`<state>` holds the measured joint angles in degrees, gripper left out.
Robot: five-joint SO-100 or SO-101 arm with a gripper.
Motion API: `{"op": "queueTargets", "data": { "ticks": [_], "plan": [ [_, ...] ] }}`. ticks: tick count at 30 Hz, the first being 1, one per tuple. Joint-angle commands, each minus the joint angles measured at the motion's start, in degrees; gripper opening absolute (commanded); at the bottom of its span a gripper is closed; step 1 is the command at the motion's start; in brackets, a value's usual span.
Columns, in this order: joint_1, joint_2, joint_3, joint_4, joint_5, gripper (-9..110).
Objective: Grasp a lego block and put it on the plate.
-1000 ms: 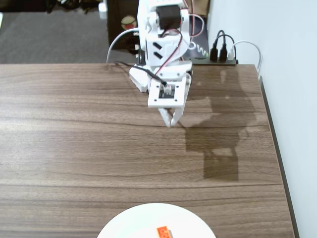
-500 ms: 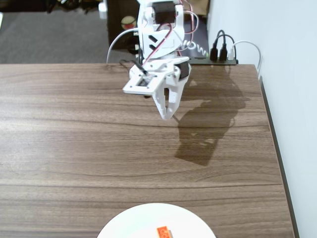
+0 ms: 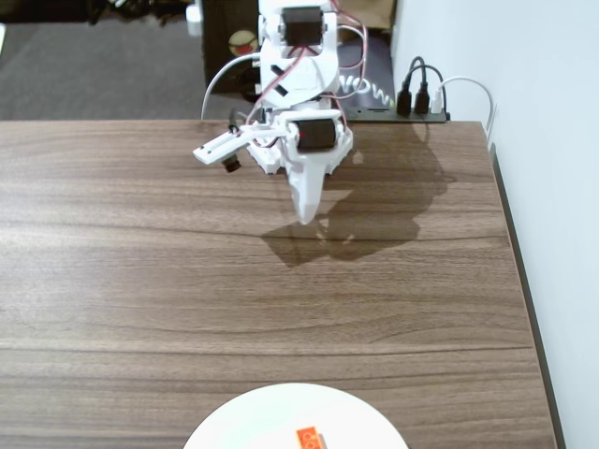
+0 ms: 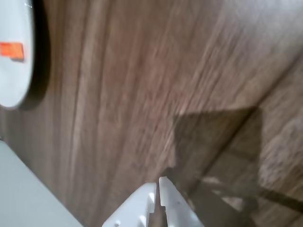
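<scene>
The orange lego block (image 3: pixel 310 438) lies on the white plate (image 3: pixel 253 421) at the bottom edge of the fixed view. In the wrist view the lego block (image 4: pixel 12 50) shows at the top left on the plate (image 4: pixel 14 80). My white gripper (image 3: pixel 305 217) hangs above the far half of the wooden table, well away from the plate, tips pointing down. In the wrist view the gripper (image 4: pixel 157 182) has its jaws closed together with nothing between them.
A power strip with black and white plugs (image 3: pixel 421 98) sits behind the table's far edge. A white wall (image 3: pixel 562 187) runs along the table's right side. The arm's base (image 3: pixel 299 56) stands at the far edge.
The wrist has rolled, swinging the camera mount round to the left in the fixed view. The gripper stays shut and in nearly the same spot. The block and plate have not moved.
</scene>
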<state>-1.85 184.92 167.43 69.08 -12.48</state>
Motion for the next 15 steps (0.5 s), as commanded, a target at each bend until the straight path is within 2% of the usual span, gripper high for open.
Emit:
{"op": "queueTargets", "data": {
  "ticks": [1, 15],
  "plan": [
    [0.44, 2.20, -0.18, 2.02, 2.46, 1],
    [4.22, 3.60, -0.09, 3.52, 7.38, 1]
  ]
}}
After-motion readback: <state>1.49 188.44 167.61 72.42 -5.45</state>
